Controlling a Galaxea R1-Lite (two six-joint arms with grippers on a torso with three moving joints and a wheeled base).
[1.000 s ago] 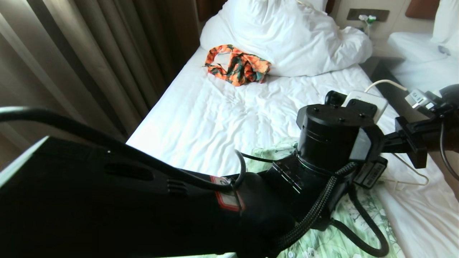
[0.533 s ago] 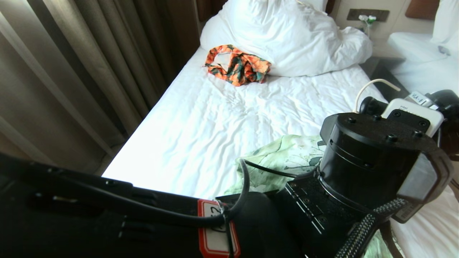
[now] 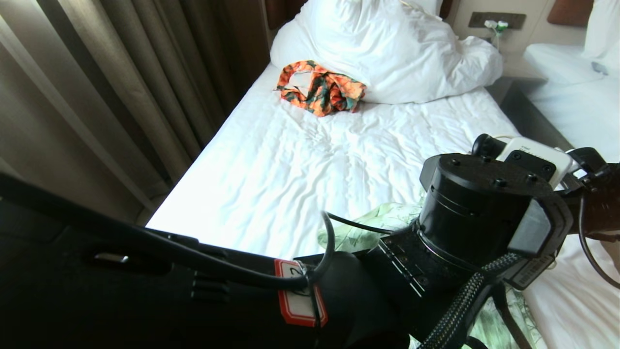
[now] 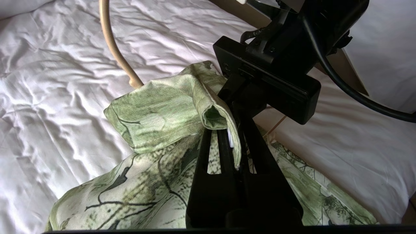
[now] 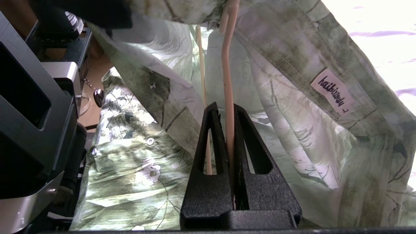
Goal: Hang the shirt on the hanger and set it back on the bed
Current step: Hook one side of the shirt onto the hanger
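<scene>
The pale green leaf-print shirt (image 3: pixel 368 228) lies on the bed (image 3: pixel 315 160) near its front right part, mostly hidden behind my left arm. In the left wrist view my left gripper (image 4: pixel 227 136) is shut on a folded edge of the shirt (image 4: pixel 156 107) and holds it up off the sheet. The cream hanger (image 4: pixel 112 45) runs into the fabric beside it. In the right wrist view my right gripper (image 5: pixel 224 109) is shut on the hanger's rod (image 5: pixel 227 74) inside the opened shirt (image 5: pixel 130 156), whose neck label (image 5: pixel 331 92) shows.
An orange-and-dark-green garment (image 3: pixel 319 87) lies far up the bed against the white duvet (image 3: pixel 387 48). Brown curtains (image 3: pixel 121 72) run along the bed's left side. A second white bed (image 3: pixel 571 82) stands across a dark gap on the right.
My left wrist has shifted to the right with the shirt's edge in it. The right arm has swung in close behind it. The hanger's bare end at the right barely shows.
</scene>
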